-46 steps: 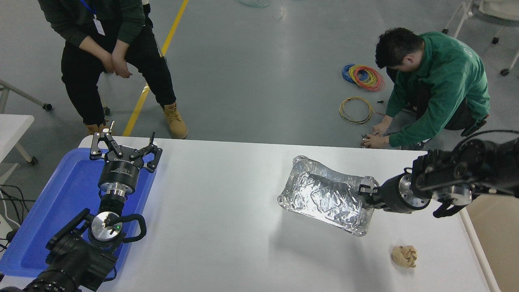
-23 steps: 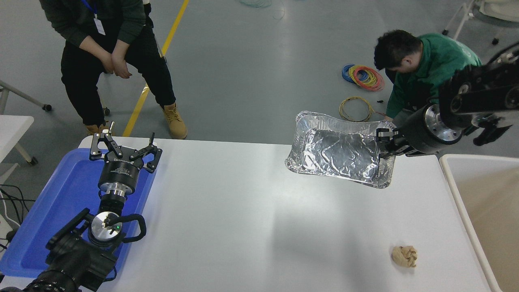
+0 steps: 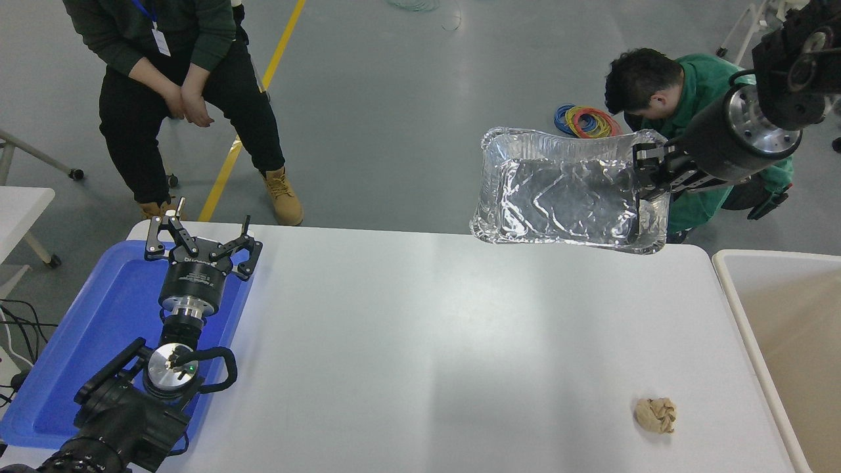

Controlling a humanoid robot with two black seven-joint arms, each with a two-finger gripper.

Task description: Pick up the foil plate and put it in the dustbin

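Note:
The foil plate, a shiny crinkled silver tray, hangs in the air above the table's far right edge, its open side turned toward the camera. My right gripper is shut on its right rim, with the arm coming in from the upper right. The dustbin, with a white rim and tan inside, stands at the table's right end, below and to the right of the plate. My left gripper is parked open over the blue tray at the lower left.
A flat blue tray lies at the table's left end. A crumpled tan paper ball sits near the front right. One person sits beyond the far left edge; another crouches behind the raised plate by coiled cables.
The right arm has lifted the foil plate off the table, up and toward the far right. The dustbin has come into fuller view. The left arm has not moved.

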